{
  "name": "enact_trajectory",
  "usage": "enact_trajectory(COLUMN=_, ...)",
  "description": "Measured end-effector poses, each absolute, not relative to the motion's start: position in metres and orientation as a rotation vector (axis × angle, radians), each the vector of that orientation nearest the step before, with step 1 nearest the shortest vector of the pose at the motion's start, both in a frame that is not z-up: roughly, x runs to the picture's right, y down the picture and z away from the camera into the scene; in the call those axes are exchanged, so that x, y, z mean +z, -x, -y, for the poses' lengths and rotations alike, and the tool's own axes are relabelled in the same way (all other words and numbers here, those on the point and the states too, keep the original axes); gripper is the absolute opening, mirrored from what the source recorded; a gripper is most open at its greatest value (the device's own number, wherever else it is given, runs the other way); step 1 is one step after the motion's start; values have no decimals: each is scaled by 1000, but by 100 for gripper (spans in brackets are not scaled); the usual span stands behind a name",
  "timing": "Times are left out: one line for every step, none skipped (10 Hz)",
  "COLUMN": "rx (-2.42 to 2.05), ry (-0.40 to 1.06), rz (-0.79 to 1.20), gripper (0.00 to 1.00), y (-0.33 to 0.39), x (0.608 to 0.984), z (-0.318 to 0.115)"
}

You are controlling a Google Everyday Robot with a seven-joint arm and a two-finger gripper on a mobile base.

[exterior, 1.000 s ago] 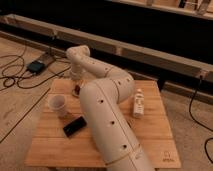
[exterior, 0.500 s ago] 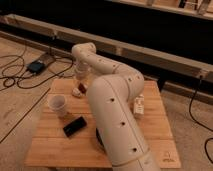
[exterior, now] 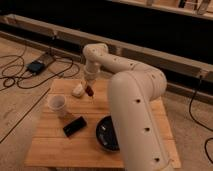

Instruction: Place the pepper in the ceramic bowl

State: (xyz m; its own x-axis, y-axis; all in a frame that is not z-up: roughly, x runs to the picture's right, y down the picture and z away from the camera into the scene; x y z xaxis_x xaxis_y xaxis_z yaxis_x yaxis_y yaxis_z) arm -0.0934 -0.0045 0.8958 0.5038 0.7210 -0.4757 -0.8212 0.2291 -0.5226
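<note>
My gripper (exterior: 89, 86) hangs at the far middle of the wooden table (exterior: 55, 147), at the end of the big white arm that fills the foreground. It is shut on the pepper (exterior: 90, 92), a small dark-red chili that hangs from its tip well above the tabletop. The ceramic bowl (exterior: 106, 135), wide, black and glossy, sits at the table's near middle, with its right part hidden behind my arm. The pepper is well behind the bowl and slightly to its left.
A pale cream block (exterior: 77, 90) lies just left of the gripper. A white cup (exterior: 56, 103) stands at the left. A flat black slab (exterior: 74, 126) lies left of the bowl. Cables and a dark box (exterior: 35, 66) lie on the floor at the left.
The gripper has moved right and toward the near side with the pepper in it, away from the table's far left corner. The arm's elbow has swung right.
</note>
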Motion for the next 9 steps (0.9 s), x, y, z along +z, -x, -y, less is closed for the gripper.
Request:
enact_trajectory(rx=1068, ry=819, rz=-137, gripper=0, y=87, x=888, z=-1)
enact_trajectory(rx=1069, ry=825, rz=-129, gripper=0, y=78, x=877, z=-9)
enact_trajectory(rx=1073, ry=833, rz=-131, gripper=0, y=67, x=864, z=-22)
enact_trajectory(rx=1076, ry=836, rz=-135, gripper=0, y=61, x=858, z=-28)
enact_trajectory(rx=1083, ry=841, rz=-145, gripper=0, y=51, x=848, z=-39)
enact_trajectory(rx=1094, ry=844, rz=-153, gripper=0, y=43, x=842, z=-48)
enact_trajectory(rx=1109, ry=849, rz=-161, gripper=0, y=33, x=836, z=-57)
enact_trajectory(rx=1117, ry=852, rz=-164, gripper=0, y=26, x=833, z=-64)
enact_trajectory(rx=1123, ry=857, rz=-159, gripper=0, y=18, x=826, z=-76)
